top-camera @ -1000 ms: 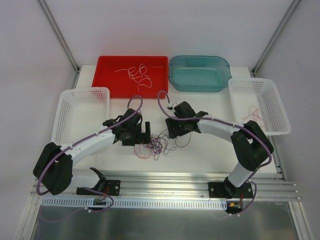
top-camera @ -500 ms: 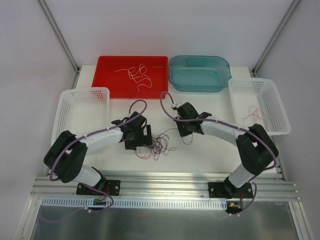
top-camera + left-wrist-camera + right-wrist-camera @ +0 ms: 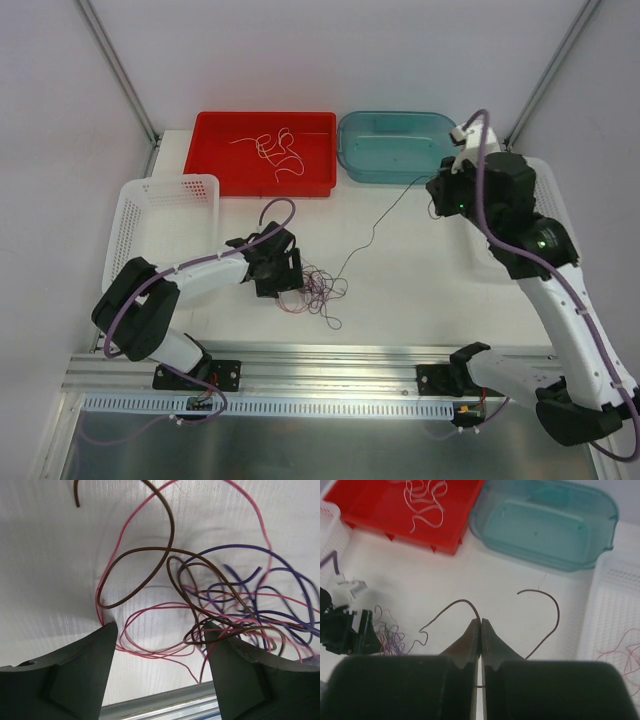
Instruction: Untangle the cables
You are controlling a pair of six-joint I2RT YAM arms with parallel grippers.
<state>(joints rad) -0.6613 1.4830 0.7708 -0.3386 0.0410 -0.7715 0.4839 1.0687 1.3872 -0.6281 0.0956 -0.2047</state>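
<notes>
The cables form a loose tangle (image 3: 318, 285) of purple, pink and dark wires on the white table, seen close up in the left wrist view (image 3: 235, 600). My left gripper (image 3: 290, 275) sits low at the tangle's left side. It is open (image 3: 160, 627), with thin pink loops lying between its fingers (image 3: 75, 675). My right gripper (image 3: 437, 195) is lifted high at the back right and shut (image 3: 480, 622) on a single dark cable (image 3: 450, 607). That cable (image 3: 375, 225) stretches down from the gripper to the tangle.
At the back, a red tray (image 3: 215, 150) holds white cables (image 3: 278, 150), next to a teal tub (image 3: 400, 168). White baskets stand at the left (image 3: 150, 215) and right (image 3: 565, 235); the right one (image 3: 610, 580) holds pink wire (image 3: 620, 655).
My right gripper shut on a dark cable at the tangle, then rose to the back right, drawing it out. The left gripper edged into the tangle and its jaws narrowed a little.
</notes>
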